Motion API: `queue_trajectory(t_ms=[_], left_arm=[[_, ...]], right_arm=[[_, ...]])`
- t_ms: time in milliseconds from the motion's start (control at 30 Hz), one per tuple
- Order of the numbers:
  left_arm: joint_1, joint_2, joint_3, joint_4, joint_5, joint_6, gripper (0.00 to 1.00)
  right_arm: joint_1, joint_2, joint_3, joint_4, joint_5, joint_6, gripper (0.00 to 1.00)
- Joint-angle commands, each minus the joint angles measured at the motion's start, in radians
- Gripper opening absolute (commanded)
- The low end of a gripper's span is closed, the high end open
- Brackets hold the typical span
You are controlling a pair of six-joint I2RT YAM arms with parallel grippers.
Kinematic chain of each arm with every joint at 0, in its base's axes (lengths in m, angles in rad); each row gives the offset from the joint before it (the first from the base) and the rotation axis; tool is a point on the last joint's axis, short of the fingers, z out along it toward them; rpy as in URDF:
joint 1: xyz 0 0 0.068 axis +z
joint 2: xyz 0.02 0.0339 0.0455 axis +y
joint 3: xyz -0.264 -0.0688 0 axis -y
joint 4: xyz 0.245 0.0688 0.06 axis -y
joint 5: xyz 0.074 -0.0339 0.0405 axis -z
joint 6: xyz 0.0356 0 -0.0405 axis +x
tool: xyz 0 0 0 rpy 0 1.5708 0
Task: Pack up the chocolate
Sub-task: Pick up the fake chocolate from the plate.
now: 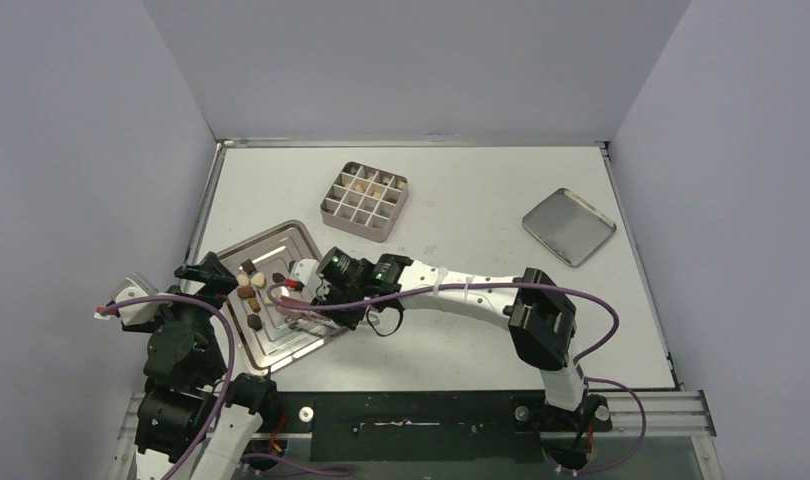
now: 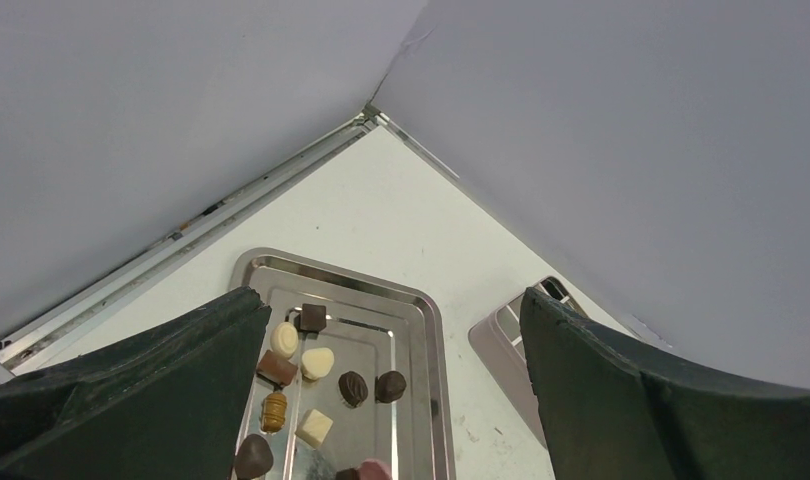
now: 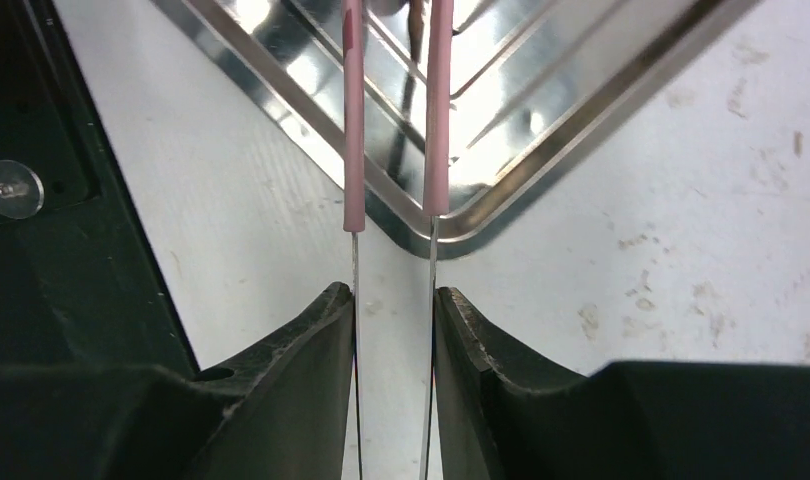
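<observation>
While a few pale and tan pieces of the chocolate [image 1: 366, 183] sit in the far cells of the square gridded metal tin [image 1: 356, 228], most of its cells look empty. Most of the pieces, dark brown, tan and cream [image 2: 318, 362], lie on the silver stepped metal tray [image 1: 293, 345], grouped toward its left side. By that count the packing seems to be at an early stage, with roughly nine or ten pieces left to carry over.

The right gripper [image 3: 393, 300] is clamped on thin metal tweezers with pink sleeved tips [image 3: 353, 150]. They reach out over the tray, and whether they hold a piece cannot be told. The left gripper [image 2: 388, 297] hangs above the tray's near-left side with its fingers spread wide, holding nothing.

The white table surface [image 1: 461, 330] is scuffed and speckled. The tray lies by its left edge, toward the near-left corner, and the tin stands closer to the far edge, left of the middle. A flat silver square lid [image 1: 569, 227] rests apart, toward the right edge. Plain pale grey walls [image 1: 411, 70] close in the left, far and right sides.
</observation>
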Motion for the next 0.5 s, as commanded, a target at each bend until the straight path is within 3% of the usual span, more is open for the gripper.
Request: queue_trajectory(t_ms=[0,467], left_arm=[[0.006,0.002,0.01,0.036,0.021,0.009,0.96],[0.006,-0.012,-0.009,0.048,0.072,0.005,0.97]], right_arm=[[-0.085,-0.133,-0.013,0.061,0.029,0.034,0.18],[-0.343,-0.009,0.183,0.078,0.155,0.076,0.2]])
